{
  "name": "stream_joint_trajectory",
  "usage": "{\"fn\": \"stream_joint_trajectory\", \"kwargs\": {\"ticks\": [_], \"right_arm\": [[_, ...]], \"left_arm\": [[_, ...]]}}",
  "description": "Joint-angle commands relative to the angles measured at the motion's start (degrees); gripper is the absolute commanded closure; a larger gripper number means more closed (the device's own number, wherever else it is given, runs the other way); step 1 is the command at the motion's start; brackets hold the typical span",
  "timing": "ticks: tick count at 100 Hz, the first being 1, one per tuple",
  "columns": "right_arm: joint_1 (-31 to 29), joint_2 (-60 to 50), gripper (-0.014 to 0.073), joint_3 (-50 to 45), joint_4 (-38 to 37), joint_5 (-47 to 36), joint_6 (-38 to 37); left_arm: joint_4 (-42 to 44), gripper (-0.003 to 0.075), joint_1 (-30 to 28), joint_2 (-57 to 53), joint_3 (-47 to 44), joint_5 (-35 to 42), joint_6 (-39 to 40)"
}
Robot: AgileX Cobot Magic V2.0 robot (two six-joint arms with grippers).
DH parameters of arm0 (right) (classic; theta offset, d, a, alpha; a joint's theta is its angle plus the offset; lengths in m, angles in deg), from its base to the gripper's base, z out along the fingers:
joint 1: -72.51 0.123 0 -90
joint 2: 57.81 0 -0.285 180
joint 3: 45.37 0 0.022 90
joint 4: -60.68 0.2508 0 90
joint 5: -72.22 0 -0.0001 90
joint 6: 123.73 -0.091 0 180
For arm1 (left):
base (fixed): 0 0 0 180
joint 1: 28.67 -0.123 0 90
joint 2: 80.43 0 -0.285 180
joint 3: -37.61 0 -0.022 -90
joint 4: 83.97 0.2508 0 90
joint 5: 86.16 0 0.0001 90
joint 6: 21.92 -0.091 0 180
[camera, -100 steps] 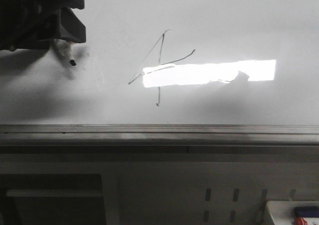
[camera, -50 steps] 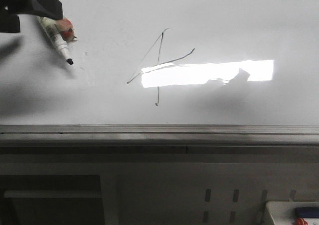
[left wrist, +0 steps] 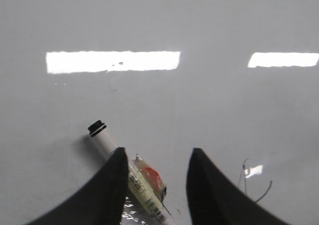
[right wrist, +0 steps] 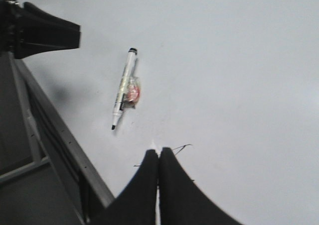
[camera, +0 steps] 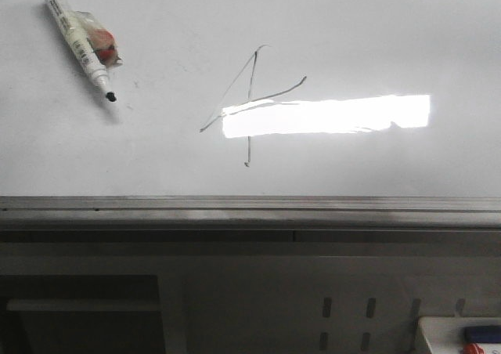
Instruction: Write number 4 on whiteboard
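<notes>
The number 4 [camera: 249, 103] is drawn in thin dark lines on the whiteboard [camera: 376, 33], beside a bright glare strip. A white marker [camera: 77, 37] with a red tag lies flat on the board at the far left, uncapped tip toward the rail. In the left wrist view my left gripper [left wrist: 155, 158] is open above the marker [left wrist: 142, 182], not touching it; part of the 4 [left wrist: 246, 177] shows beside it. In the right wrist view my right gripper [right wrist: 159, 153] is shut and empty, over the 4 [right wrist: 182, 148], with the marker [right wrist: 123, 88] lying farther off. Neither gripper shows in the front view.
The grey metal edge rail [camera: 250, 207] runs along the board's near side, with a grey frame below. A white tray [camera: 462, 337] with a blue and a red item sits at the bottom right. The left arm [right wrist: 35, 31] shows dark in the right wrist view.
My left gripper let go of the marker and withdrew out of the front view at the top left. The marker now lies on the board. The shadow on the glare strip is gone.
</notes>
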Motion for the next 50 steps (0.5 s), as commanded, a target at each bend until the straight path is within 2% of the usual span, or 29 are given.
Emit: {"fn": "stream_joint_trajectory", "kwargs": {"ticks": [1, 4, 26, 50], "right_arm": [[-0.32, -5.11, 0.0647, -3.10, 0.70, -8.12, 0.14], [-0.32, -7.41, 0.0647, -6.23, 0.70, -10.81, 0.14], [-0.32, -21.86, 0.0647, -21.05, 0.70, -21.67, 0.14], [-0.32, -32.38, 0.0647, -26.75, 1.06, -22.11, 0.14]], "left_arm": [[1.09, 0.0696, -0.12, -4.69, -0.02, -2.84, -3.20], [1.09, 0.0739, -0.12, -6.71, -0.91, -4.42, -4.34], [1.69, 0.0741, -0.12, -18.61, -8.31, -11.78, -5.26], [1.72, 0.0741, -0.12, -27.29, -16.45, -11.78, -5.26]]}}
